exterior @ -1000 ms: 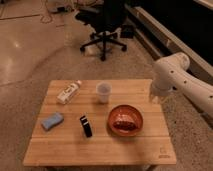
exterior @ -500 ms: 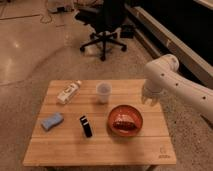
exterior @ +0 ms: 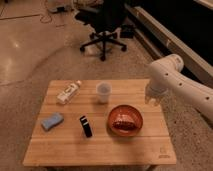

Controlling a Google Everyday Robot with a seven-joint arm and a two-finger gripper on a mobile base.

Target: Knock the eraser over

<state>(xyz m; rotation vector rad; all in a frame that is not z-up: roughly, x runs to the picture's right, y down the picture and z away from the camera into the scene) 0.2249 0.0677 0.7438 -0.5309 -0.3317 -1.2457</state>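
The eraser [exterior: 85,126] is a small black block with a pale stripe near its top. It stands upright on the wooden table [exterior: 100,150], left of centre towards the front. My gripper [exterior: 152,99] hangs at the end of the white arm [exterior: 172,80] over the table's right edge, well to the right of the eraser and beyond the red bowl. Nothing shows in it.
A translucent cup [exterior: 103,92] stands behind the eraser. A red bowl [exterior: 125,120] with food sits to its right. A light-blue sponge [exterior: 52,120] lies to its left and a white bottle [exterior: 68,92] at the back left. An office chair [exterior: 102,25] stands on the floor behind.
The arm has swung a little left, bringing the gripper from beside the table to over its right edge. The objects on the table have not moved.
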